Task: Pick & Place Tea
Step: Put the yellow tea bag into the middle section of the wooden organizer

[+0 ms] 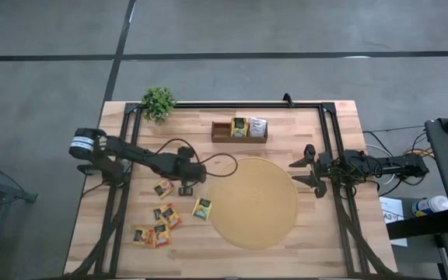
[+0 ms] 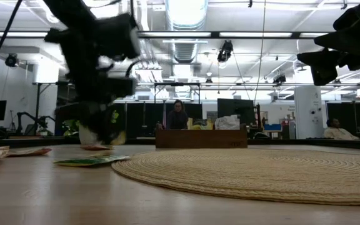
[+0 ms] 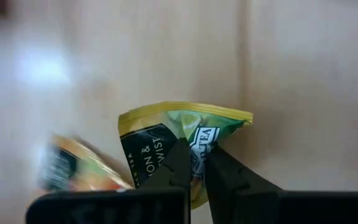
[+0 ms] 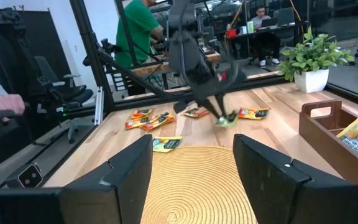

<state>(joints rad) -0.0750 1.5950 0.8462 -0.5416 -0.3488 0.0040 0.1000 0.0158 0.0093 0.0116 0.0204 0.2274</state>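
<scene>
From above, the round mat (image 1: pixel 253 201) sits mid-table and serves as my marker. The left gripper (image 1: pixel 185 185) is down just off the mat's left edge, over a yellow-green sachet (image 1: pixel 183 189) that its body mostly hides. More tea packets (image 1: pixel 162 226) lie scattered further left of the mat, and one lone packet (image 1: pixel 201 208) rests right at the mat's rim. Behind the mat stands the wooden tray (image 1: pixel 239 137) with a few sachets already slotted in, so I judge that is where the tea is bound. The right gripper (image 1: pixel 308 173) waits at the mat's right edge, its fingers spread, out of the way.

At table height, the left gripper (image 2: pixel 102 134) hangs low beyond the mat's left side, with a flat packet (image 2: pixel 91 161) lying nearer me.

Through the left wrist camera, the fingers (image 3: pixel 178 165) are pinched together on the yellow-green sachet (image 3: pixel 185 134), crumpling its middle; a thin paper square needs such a tight nip to lift at all. An orange packet (image 3: pixel 73 168) lies just beside it.

From the right wrist, the open fingers (image 4: pixel 126 171) frame the mat (image 4: pixel 197 186), and beyond its far edge the left gripper (image 4: pixel 224 118) holds the sachet (image 4: pixel 227 119) low over the wood.
</scene>
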